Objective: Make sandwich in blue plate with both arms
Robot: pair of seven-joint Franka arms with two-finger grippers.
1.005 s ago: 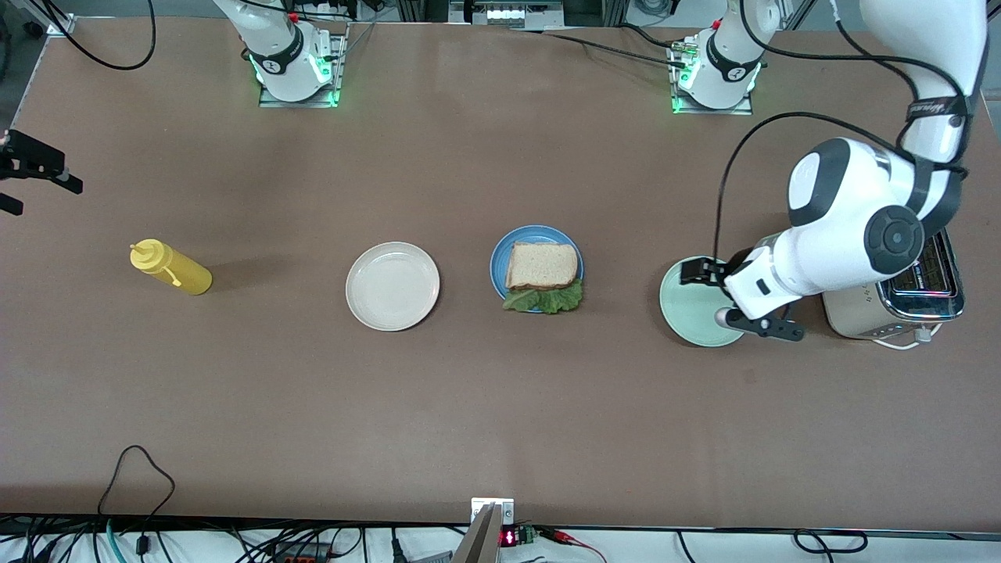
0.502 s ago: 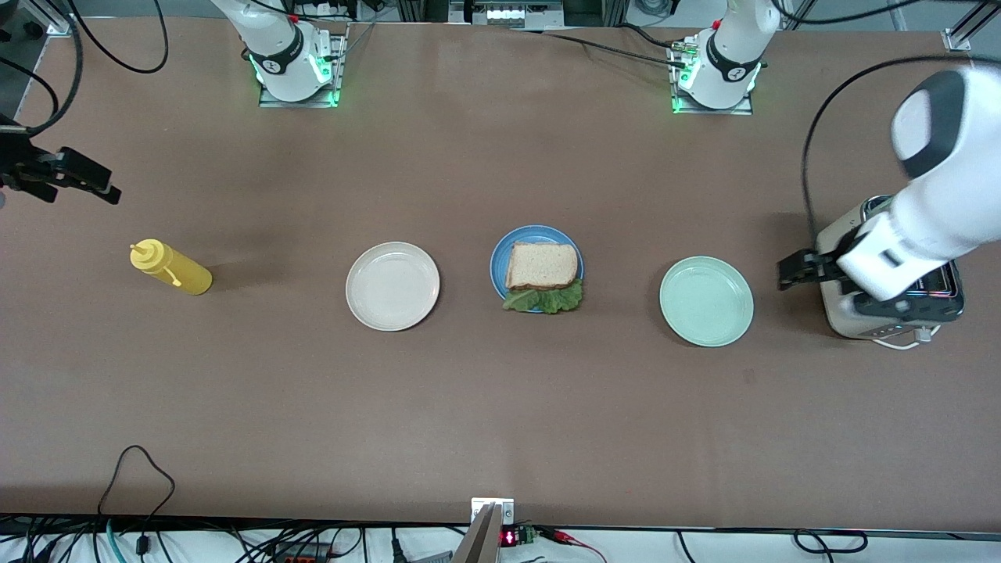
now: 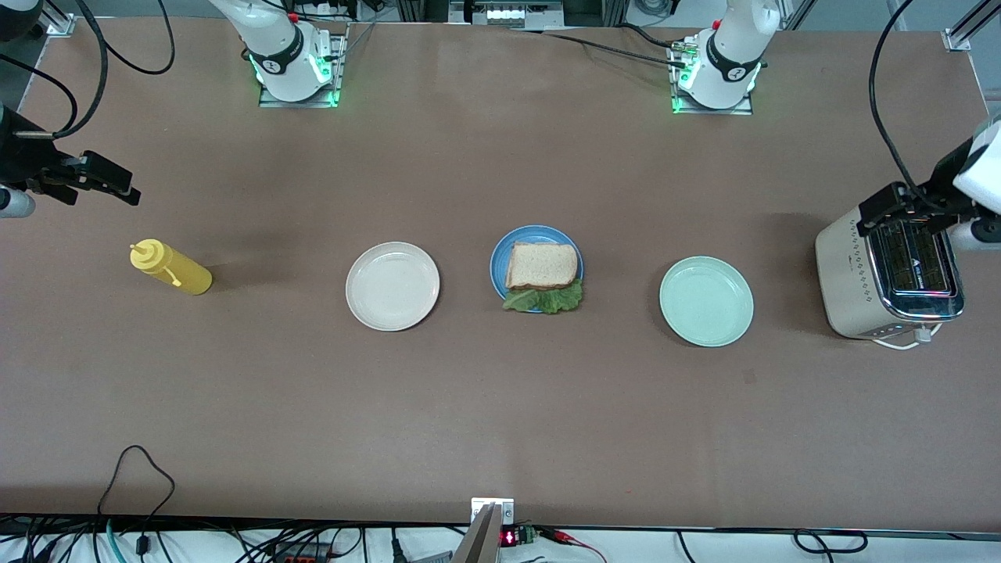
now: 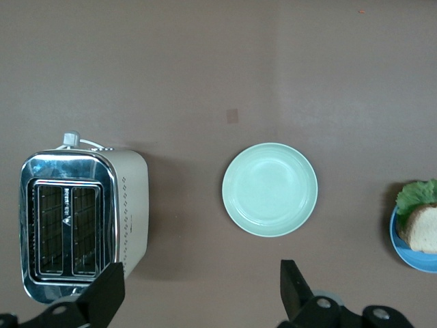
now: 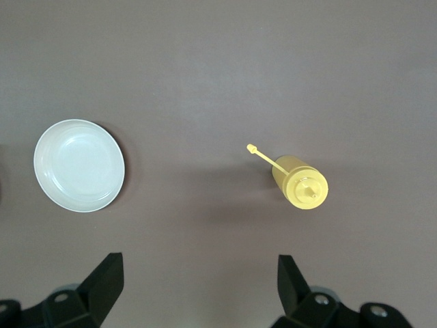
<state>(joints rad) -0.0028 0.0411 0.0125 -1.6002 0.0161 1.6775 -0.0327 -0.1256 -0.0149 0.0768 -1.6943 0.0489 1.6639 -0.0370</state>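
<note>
The sandwich (image 3: 542,266) lies on the blue plate (image 3: 536,231) in the middle of the table. Its top slice is pale bread, and green lettuce (image 3: 545,299) sticks out on the side nearer the front camera. In the left wrist view only an edge of the sandwich (image 4: 425,230) and the blue plate (image 4: 408,250) shows. My left gripper (image 3: 907,215) (image 4: 201,280) hangs open and empty over the toaster. My right gripper (image 3: 109,184) (image 5: 199,266) hangs open and empty at the right arm's end, above the table beside the yellow bottle.
A mint-green plate (image 3: 706,301) (image 4: 270,189) sits between the blue plate and the silver toaster (image 3: 891,270) (image 4: 75,219). A cream-white plate (image 3: 392,285) (image 5: 79,165) lies toward the right arm's end, with a yellow squeeze bottle (image 3: 170,267) (image 5: 300,181) standing past it.
My left arm has swung away from the mint-green plate to above the toaster. My right gripper has come a little way in over the table's end.
</note>
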